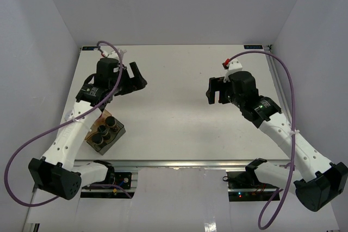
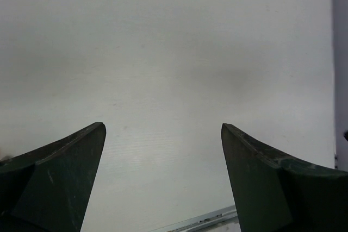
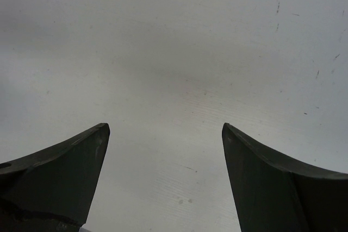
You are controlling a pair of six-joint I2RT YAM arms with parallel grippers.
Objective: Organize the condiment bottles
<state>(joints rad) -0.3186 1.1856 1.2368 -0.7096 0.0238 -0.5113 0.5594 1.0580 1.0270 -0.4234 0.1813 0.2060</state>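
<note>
Several small condiment bottles (image 1: 110,123) with black caps stand in a grey rectangular box (image 1: 118,137) at the near left of the table, seen only in the top view. The left arm covers part of the box. My left gripper (image 1: 138,77) is open and empty, hovering at the far left, well beyond the box. In the left wrist view its gripper (image 2: 163,126) frames only bare table. My right gripper (image 1: 216,92) is open and empty over the right middle of the table. The right wrist view (image 3: 166,126) also shows only bare table between the fingers.
The white table (image 1: 174,123) is enclosed by grey walls at the back and sides. A metal rail (image 1: 185,162) runs along the near edge by the arm bases. Purple cables loop off both arms. A table edge strip (image 2: 206,220) shows low in the left wrist view.
</note>
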